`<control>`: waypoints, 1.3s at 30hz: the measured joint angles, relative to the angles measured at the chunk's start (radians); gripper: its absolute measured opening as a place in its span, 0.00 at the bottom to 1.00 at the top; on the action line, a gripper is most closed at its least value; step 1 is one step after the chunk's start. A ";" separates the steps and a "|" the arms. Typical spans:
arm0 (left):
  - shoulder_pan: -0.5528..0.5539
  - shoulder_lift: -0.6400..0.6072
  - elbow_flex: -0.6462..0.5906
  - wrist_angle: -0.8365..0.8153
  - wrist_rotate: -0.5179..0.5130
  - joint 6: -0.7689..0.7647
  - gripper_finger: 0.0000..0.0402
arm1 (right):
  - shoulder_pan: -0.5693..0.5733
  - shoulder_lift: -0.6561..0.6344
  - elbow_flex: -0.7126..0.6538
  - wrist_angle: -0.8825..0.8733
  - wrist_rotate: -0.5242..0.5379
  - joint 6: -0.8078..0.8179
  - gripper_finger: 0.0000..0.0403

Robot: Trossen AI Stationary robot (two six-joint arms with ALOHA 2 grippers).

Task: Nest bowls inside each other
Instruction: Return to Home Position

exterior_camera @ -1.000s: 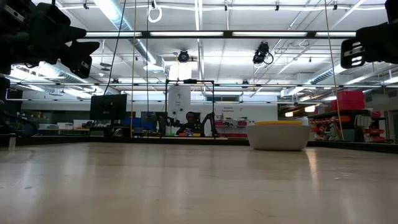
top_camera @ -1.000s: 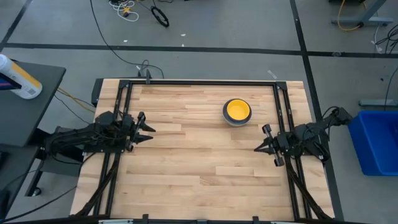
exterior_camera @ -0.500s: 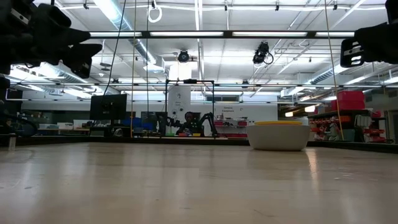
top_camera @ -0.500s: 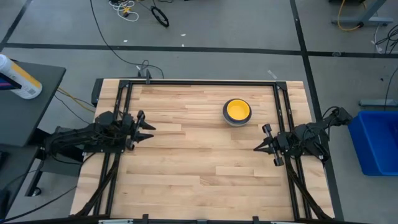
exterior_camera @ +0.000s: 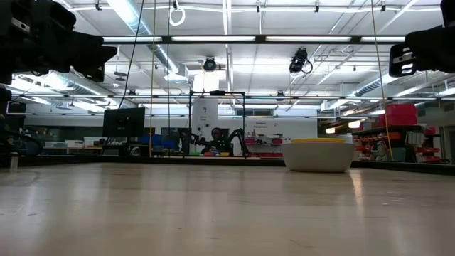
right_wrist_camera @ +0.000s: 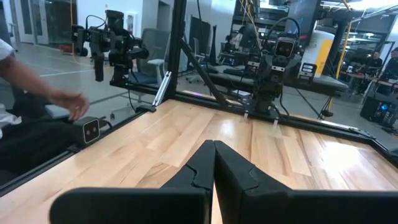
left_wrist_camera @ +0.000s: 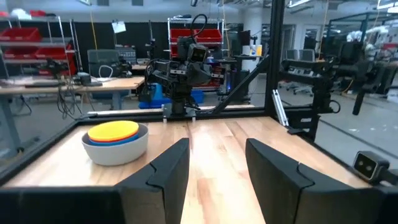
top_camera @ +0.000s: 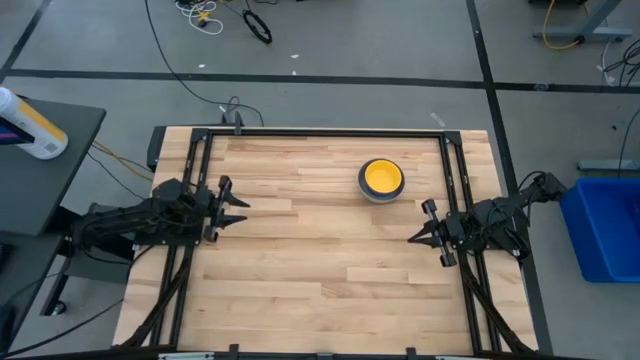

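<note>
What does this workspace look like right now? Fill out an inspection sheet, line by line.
Surface: wooden table, black rails along its edges.
Job's things: bowls nested in one stack, yellow on top, grey outermost.
Clutter: nothing seen.
Tools: left tool open, right tool shut; both at the table's sides, holding nothing.
Cables: loose cables on the floor beyond the table.
Surroundings: blue bin by the right arm; a person's hand beside the table.
</note>
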 joint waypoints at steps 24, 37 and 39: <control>0.000 0.000 0.000 0.004 -0.001 0.106 0.42 | 0.000 0.000 0.000 0.000 0.000 0.000 0.03; 0.000 0.000 0.000 0.004 -0.001 0.105 0.42 | 0.000 0.000 0.000 0.000 0.000 0.000 0.03; 0.000 0.000 0.000 0.004 -0.001 0.105 0.42 | 0.000 0.000 0.000 0.000 0.000 0.000 0.03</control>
